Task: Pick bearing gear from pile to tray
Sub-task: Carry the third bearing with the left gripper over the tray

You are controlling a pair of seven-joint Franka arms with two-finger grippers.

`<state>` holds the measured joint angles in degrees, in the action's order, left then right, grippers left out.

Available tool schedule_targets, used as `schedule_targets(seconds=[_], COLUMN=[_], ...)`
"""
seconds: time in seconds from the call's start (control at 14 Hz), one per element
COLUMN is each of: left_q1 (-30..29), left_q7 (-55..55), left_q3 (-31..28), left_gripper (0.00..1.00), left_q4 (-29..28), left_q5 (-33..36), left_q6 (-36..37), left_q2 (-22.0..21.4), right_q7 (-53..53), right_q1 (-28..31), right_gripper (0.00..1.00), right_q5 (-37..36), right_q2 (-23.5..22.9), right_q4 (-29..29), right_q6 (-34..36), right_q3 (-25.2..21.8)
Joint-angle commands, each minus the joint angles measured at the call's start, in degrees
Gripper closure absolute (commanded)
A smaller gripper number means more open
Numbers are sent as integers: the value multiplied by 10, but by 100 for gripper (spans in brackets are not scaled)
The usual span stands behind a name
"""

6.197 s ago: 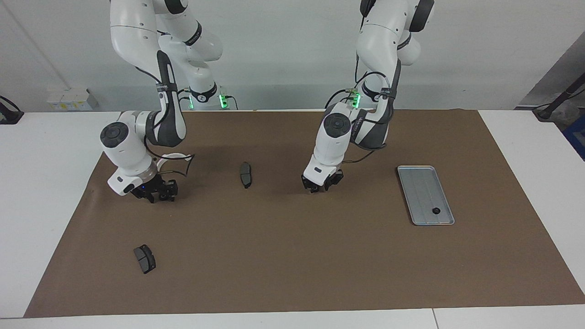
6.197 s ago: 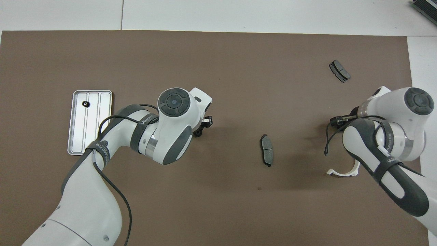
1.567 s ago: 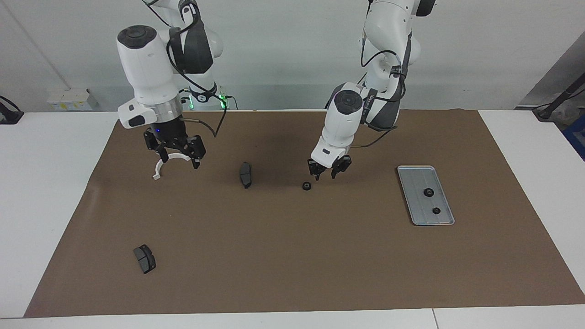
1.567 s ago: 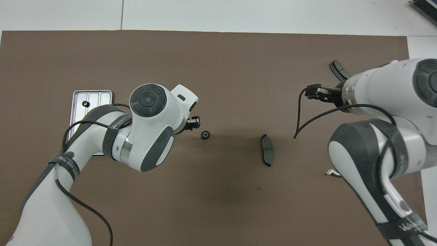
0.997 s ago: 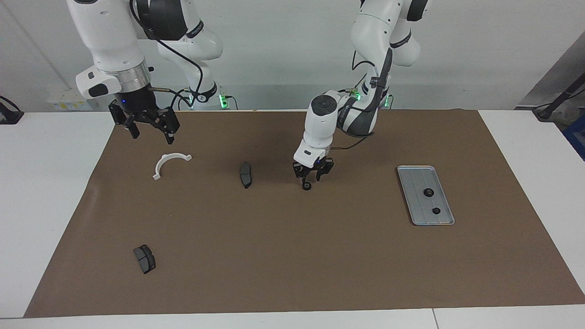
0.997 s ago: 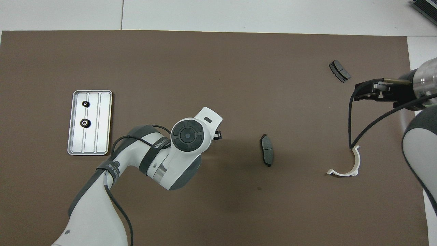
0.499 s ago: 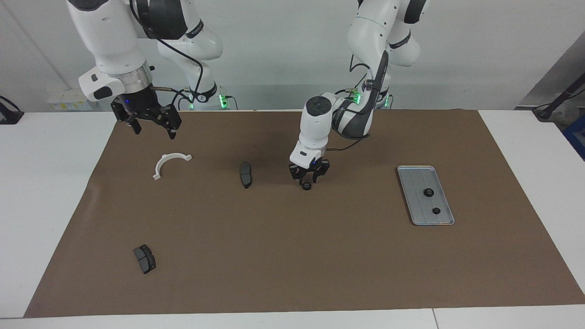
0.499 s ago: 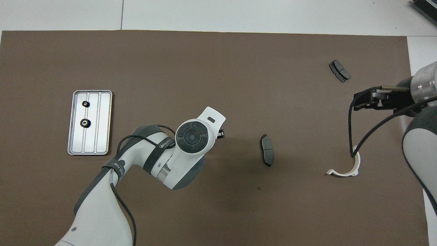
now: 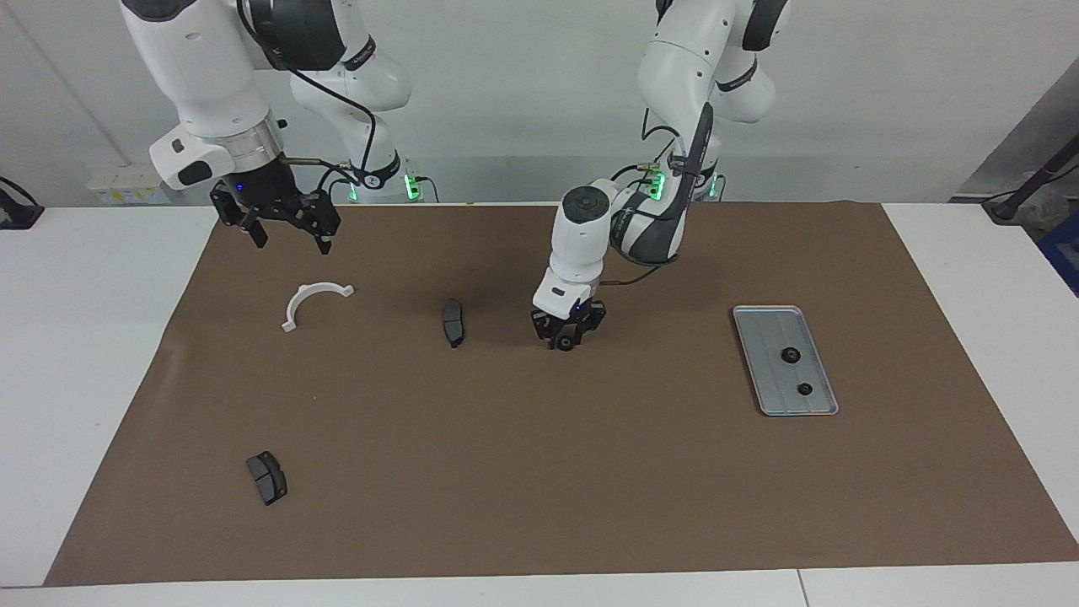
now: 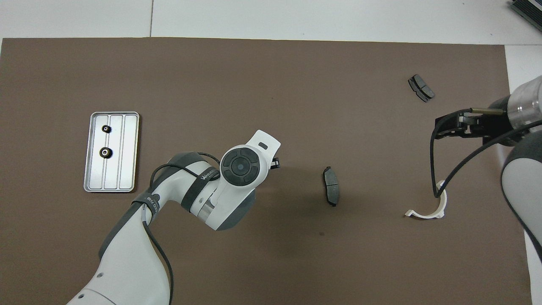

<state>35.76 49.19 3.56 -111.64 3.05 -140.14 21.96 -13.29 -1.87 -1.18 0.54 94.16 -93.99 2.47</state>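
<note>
- Landmark = tray (image 9: pixel 774 320), silver-grey, on the brown mat (image 9: pixel 539 472) toward the left arm's end of the table.
- Done so far: 2 black gears sit in the tray, the bigger gear (image 9: pixel 791 356) nearer the robots and the smaller gear (image 9: pixel 805 389) farther from them. They lie apart, not touching.
- In hand now: 3rd gear (image 9: pixel 566 343) is on the mat, well apart from the tray toward the table's middle. Left gripper (image 9: pixel 566 330) is down on it, wrist pointing steeply down.
- Left fingers straddle the gear, partly closed. Can't tell whether they already pinch it or just bracket it. The gear looks to be still on the mat, not lifted.
- Overhead view: the left wrist covers that gear, so contact can't be checked from there.
- Right gripper (image 9: pixel 287 221) waits up in the air, fingers spread wide, nothing in them. It hangs over the mat near the white bracket (image 9: pixel 314 302), at the end of the table away from the tray.
- Other parts, all well apart from the tray: a brake pad (image 9: pixel 453 322) just past the 3rd gear, and a second brake pad (image 9: pixel 266 477) out toward the right arm's end, farther from the robots.
- Left to do, by my read: firm up the grip, lift, carry over to the tray, release.
- No more loose gears show on the mat, so this looks like the last one.
- Risk: the gear is small and round and could slip out if the pinch is off-centre.
</note>
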Motion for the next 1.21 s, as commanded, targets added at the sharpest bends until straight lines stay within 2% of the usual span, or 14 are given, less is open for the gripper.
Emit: schedule_targets(seconds=[0.0,0.14,0.36,0.57,0.78,1.14], left_q1=[12,12,12,5,-24,-136], left_q7=[20,21,20,15,1,-132], left_q3=[-10,-10,-10,-10,-18,-13], left_gripper=[54,65,86,98,100,100], left_q4=[9,9,9,22,39,65], left_q5=[14,15,15,15,15,13], left_q6=[-7,-6,-4,1,22,92], left_q2=[10,10,9,9,3,-17], right_q7=[12,12,12,12,15,14], right_q1=[6,6,6,8,6,4], right_gripper=[0,0,0,0,0,0], right_q5=[8,6,6,11,11,11], right_q2=[12,13,12,11,12,12], right_q4=[10,13,10,11,11,11], right_q6=[10,9,6,2,3,3], right_q3=[3,4,4,4,5,5])
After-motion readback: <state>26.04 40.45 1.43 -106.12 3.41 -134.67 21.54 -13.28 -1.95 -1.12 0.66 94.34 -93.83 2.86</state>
